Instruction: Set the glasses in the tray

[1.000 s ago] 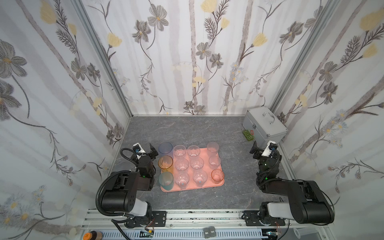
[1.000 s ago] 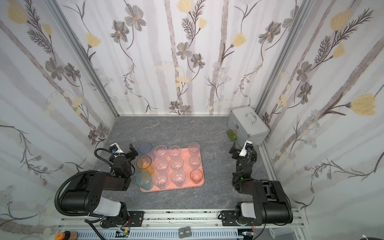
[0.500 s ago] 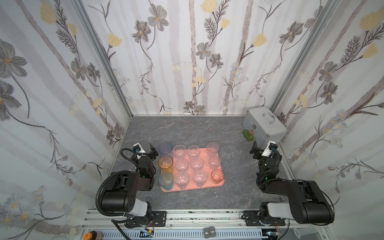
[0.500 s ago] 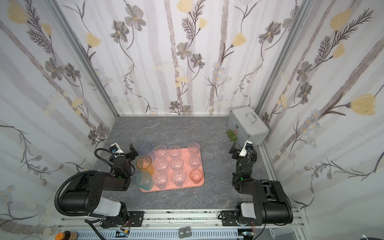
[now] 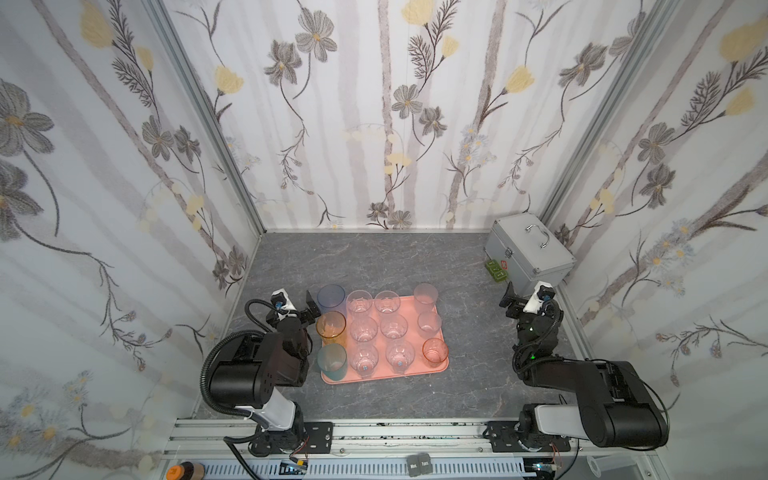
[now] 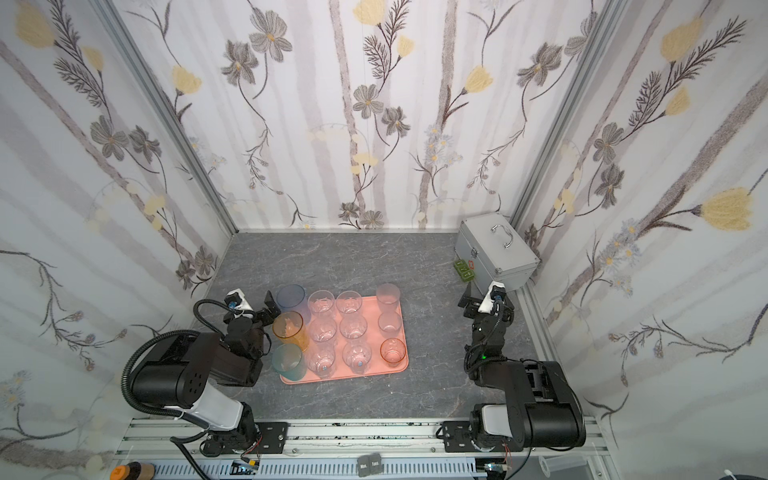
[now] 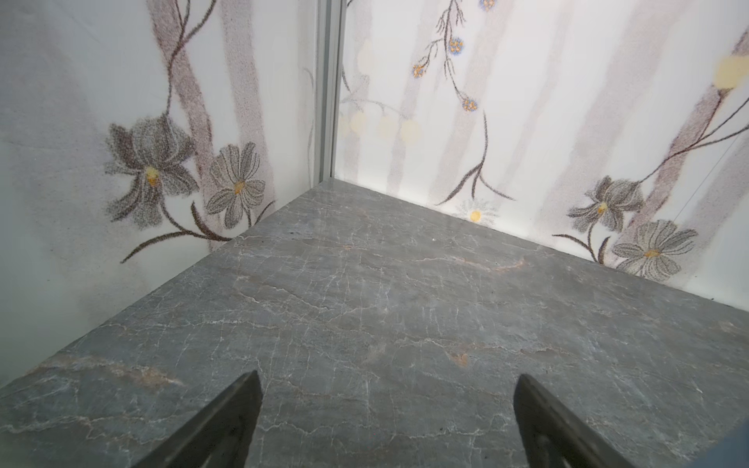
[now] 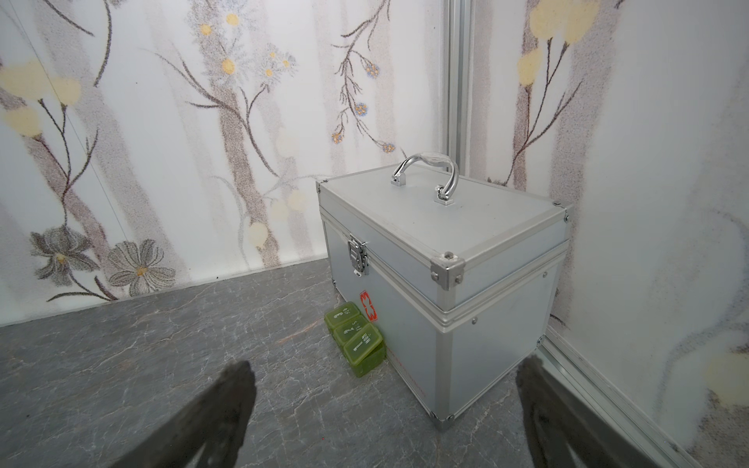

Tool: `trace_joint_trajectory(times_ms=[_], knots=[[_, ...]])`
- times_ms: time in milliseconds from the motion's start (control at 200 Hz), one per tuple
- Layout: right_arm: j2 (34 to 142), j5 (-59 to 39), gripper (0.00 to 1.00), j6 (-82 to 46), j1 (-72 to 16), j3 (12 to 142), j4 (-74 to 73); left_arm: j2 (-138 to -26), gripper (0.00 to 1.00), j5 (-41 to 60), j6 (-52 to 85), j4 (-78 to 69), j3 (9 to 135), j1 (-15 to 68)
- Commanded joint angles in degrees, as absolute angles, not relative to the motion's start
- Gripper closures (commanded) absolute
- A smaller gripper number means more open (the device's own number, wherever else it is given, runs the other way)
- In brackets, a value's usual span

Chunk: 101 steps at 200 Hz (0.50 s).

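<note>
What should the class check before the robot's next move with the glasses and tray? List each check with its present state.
1. The left end effector is open and empty: ok.
2. The right end effector is open and empty: ok.
3. The glasses stand upright: ok.
4. The blue glass sits fully inside the tray rim: cannot tell.
5. The metal case and green pillbox stand apart from the tray: ok.

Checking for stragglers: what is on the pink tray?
Twelve upright glasses fill the tray: clear, blue, amber, teal, frosted, orange. The blue glass hides its back-left corner.
</note>
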<state>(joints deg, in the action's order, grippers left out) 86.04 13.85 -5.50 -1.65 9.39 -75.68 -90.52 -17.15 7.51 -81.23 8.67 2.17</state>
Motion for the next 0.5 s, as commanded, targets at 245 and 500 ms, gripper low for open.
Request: trace_joint_trajectory(times_ms=[245,500], knots=[[86.13,13.97,0.0,-4.55,-1.67,9.53,-78.36,-90.63,0.0,-16.78,6.91,-85.7,8.61,2.12],[86.13,14.02,0.0,-4.55,-1.71,9.46,-78.41,-90.81,0.0,-14.1,5.73,-84.88,9.27,2.2]])
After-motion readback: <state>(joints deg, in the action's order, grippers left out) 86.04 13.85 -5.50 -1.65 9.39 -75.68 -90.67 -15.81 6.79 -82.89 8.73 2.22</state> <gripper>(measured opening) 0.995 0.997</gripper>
